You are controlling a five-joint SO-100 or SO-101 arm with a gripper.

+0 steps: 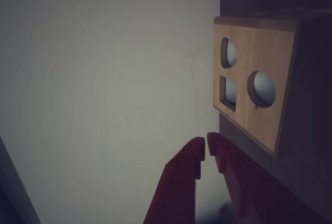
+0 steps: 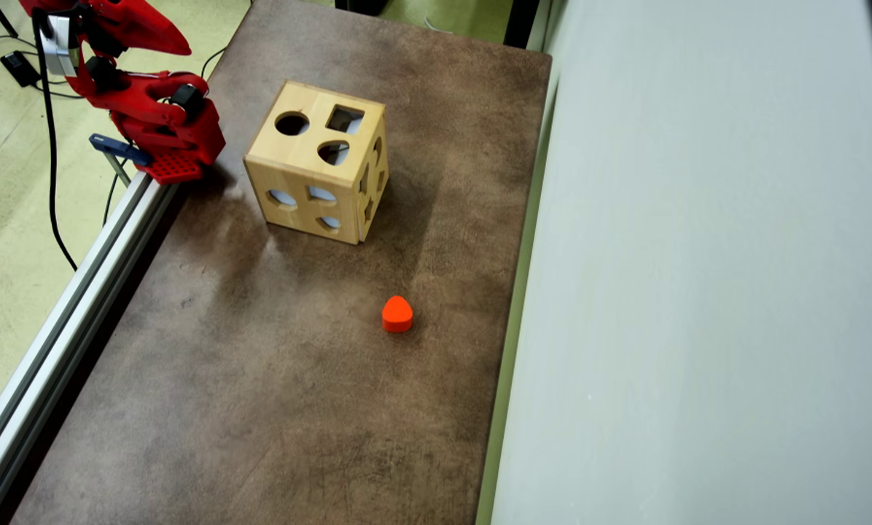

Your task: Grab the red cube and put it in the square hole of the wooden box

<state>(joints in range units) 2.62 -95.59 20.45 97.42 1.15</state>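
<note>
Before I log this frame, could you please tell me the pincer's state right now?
Pincer: closed, tips nearly touching, holding nothing.

A brown mottled tabletop point(image 2: 275, 379) filled the middle of the overhead view. A pale grey wall panel point(image 2: 698, 292) took the whole right side. Along the table's left edge ran a silver metal rail point(image 2: 64, 321). Beyond it, in the upper left, lay a yellowish-green floor point(image 2: 6, 219) with black cables point(image 2: 48, 175) trailing across it.
</note>
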